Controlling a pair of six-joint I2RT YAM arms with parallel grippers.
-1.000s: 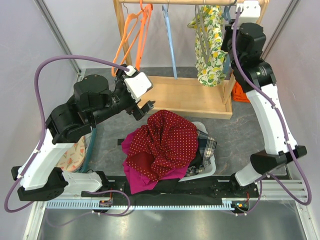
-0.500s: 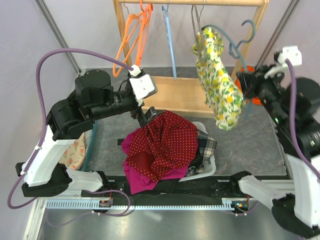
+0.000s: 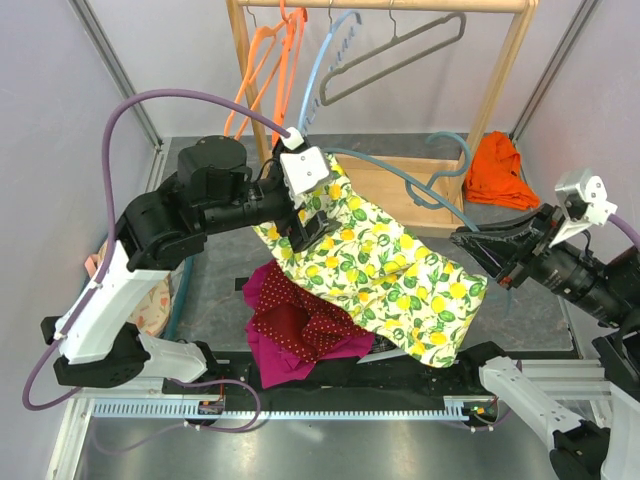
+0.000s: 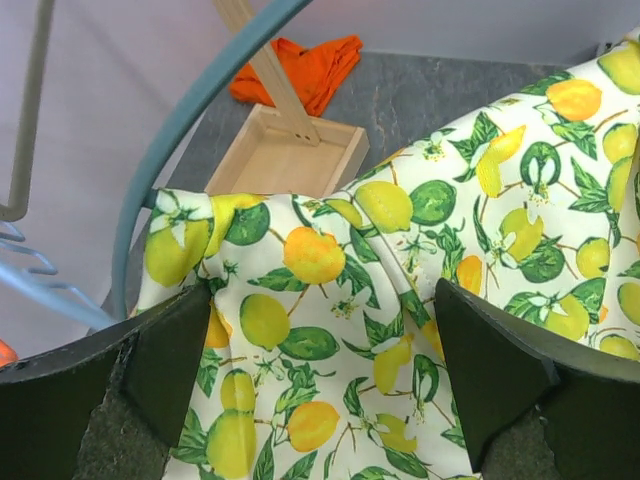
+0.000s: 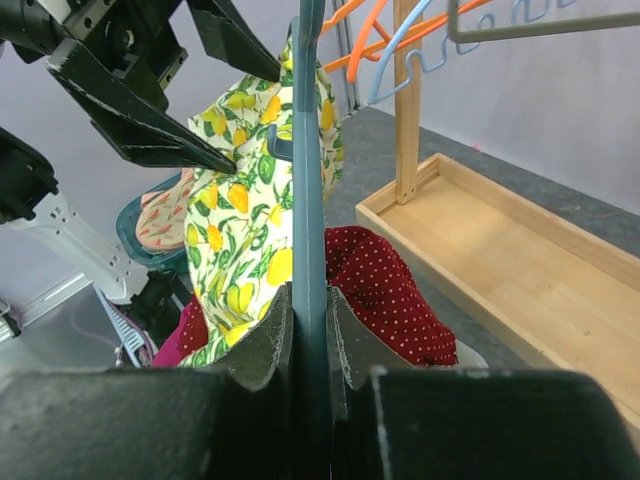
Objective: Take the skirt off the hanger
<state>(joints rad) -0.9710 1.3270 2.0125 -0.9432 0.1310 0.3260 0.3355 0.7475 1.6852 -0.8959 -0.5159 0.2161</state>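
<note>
Right wrist view shows the right gripper [image 5: 309, 300] shut tight on the thin blue-green hanger [image 5: 308, 150], with one finger on each side of the bar. The top view shows this gripper holding the hanger out over the right side of the table [image 3: 215, 285], away from the wooden rack [image 3: 243, 70].

The left gripper [image 4: 320, 380] is wide open. Its two fingers stand on each side of the skirt [image 4: 380, 250] but do not pinch it. It holds nothing.

The skirt is white with yellow lemons and green leaves. Its top end looks hooked on the hanger, up by the left gripper. The rest spreads down toward the near edge of the table. It lies over a red dotted cloth [image 3: 300, 320] that sits in the middle by that edge.

The rack stands at the far edge of the table. Orange hangers [image 3: 265, 70], a light blue hanger [image 3: 318, 75] and a grey hanger [image 3: 400, 50] hang on it. An orange cloth [image 3: 505, 165] lies near the far right corner.

I think the first part is done, since the hanger and skirt are off the rack. The skirt is not off the hanger yet. The left gripper needs to close on the cloth, and then the skirt and hanger need to be pulled apart.
</note>
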